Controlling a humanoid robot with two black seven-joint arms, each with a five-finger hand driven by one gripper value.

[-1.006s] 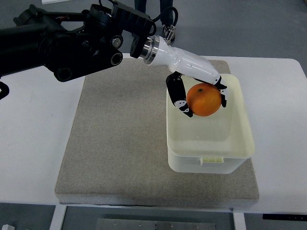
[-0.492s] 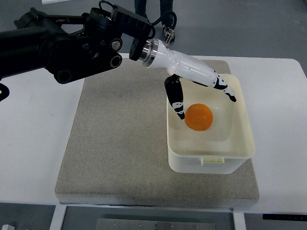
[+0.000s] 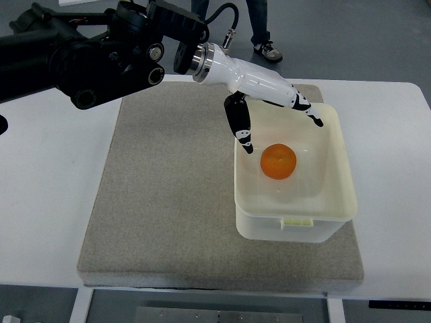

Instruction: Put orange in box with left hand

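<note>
Glossy white plastic robot hand (image 3: 259,91), translucent smooth plastic box (image 3: 337,202), rough grey felt-like mat (image 3: 161,202).

A bright orange (image 3: 278,161) sits in a pale cream box (image 3: 294,222). The left hand (image 3: 259,87) is glossy white with black finger joints, above a speckled grey mat (image 3: 161,202) and white tabletop (image 3: 40,202).

One camera looks steeply down on the table (image 3: 47,202) from the robot's side.

So there's a white table (image 3: 40,202) with a grey felt-looking mat (image 3: 161,202) laid flat on it, covering most of the middle. A cream plastic box (image 3: 340,195) sits on the mat's right side, near its front corner.
</note>
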